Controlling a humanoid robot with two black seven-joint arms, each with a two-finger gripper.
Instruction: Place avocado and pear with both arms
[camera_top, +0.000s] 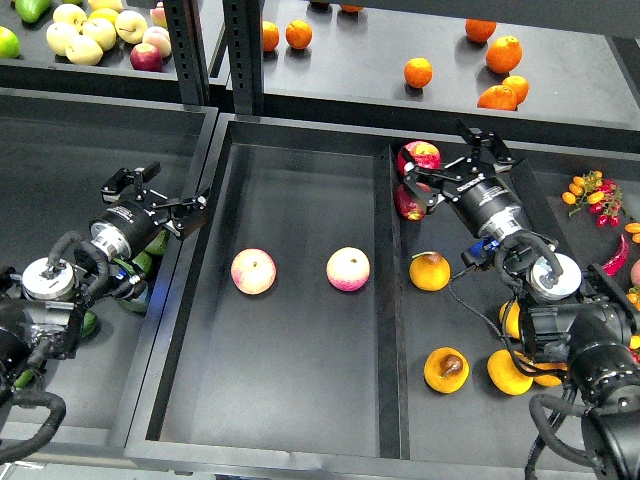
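Observation:
Several dark green avocados lie in the left tray, mostly hidden behind my left arm; one avocado (153, 243) shows beside the wrist. My left gripper (160, 193) is open and empty, above the tray's right wall. Orange-yellow pears lie in the right compartment: one pear (429, 271) near the divider, another (445, 369) with a brown patch, and a third (508, 372) partly behind my right arm. My right gripper (447, 160) is open and empty, hovering next to two red apples (418, 157).
Two pink-yellow apples (253, 271) (348, 269) lie in the middle tray (300, 400). A divider (384, 330) separates it from the pear compartment. Oranges (418, 72) and pale yellow fruits (85, 45) sit on the back shelf. Small red and orange fruits (590, 187) lie at far right.

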